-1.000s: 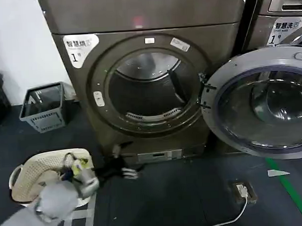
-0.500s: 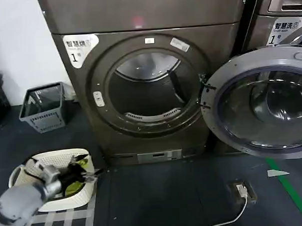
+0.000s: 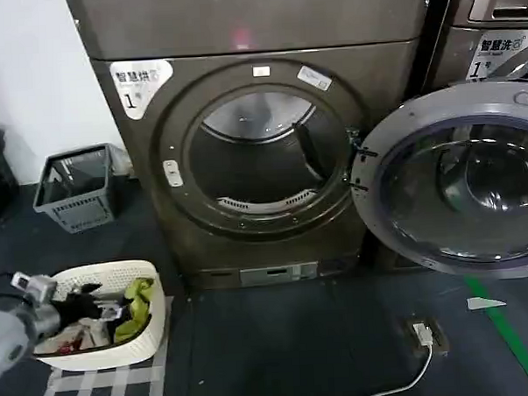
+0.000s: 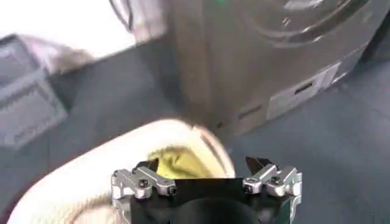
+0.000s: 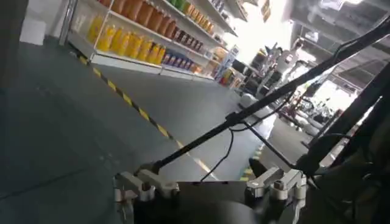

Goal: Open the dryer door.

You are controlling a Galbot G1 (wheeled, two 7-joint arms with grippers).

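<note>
The dryer door (image 3: pixel 461 189) stands swung wide to the right of the machine, its grey inner face and dark glass turned towards me. The round drum opening (image 3: pixel 262 159) is uncovered. My left gripper (image 3: pixel 85 307) hovers low at the left, over a white laundry basket (image 3: pixel 151 330) and well away from the door. In the left wrist view the left gripper (image 4: pixel 204 164) is open with nothing between its fingers, the basket (image 4: pixel 91 176) and the dryer front (image 4: pixel 256 61) beyond it. My right gripper (image 5: pixel 201 167) is open and empty, facing a room with shelves.
The basket holds clothes, among them a green piece (image 3: pixel 139 300). A grey bin (image 3: pixel 75 189) stands by the wall at the left. A plug and white cable (image 3: pixel 423 336) lie on the floor at the right, next to a green floor line (image 3: pixel 507 336). A neighbouring machine (image 3: pixel 494 39) stands behind the door.
My left arm has drawn back to the left, from the floor in front of the dryer base to above the basket. The door has not moved.
</note>
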